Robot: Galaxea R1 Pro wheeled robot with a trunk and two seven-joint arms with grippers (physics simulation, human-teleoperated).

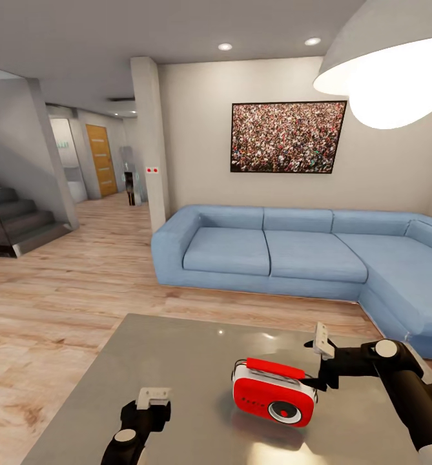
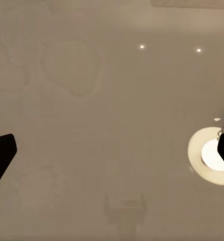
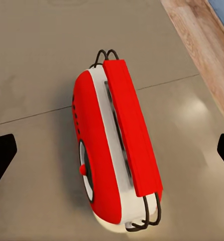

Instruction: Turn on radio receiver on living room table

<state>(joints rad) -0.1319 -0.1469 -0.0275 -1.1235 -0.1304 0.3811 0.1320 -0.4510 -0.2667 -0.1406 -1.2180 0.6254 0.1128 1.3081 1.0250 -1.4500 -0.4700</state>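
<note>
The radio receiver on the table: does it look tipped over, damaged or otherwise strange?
Nothing stands out. The radio receiver stands upright on the grey table, handle on top, dial facing the robot, with no visible damage.

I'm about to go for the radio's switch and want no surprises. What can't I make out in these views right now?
- Radio back: head view, hidden behind its own body.
- Lettering on its face: head view, too small to read.
- Dial: right wrist view, seen edge-on; no switch visible.
- Right claw: head view, lower finger overlaps the radio's top right corner, so contact unclear.
- Left claw: left wrist view, finger cut by the edge, above the bare table.
</note>
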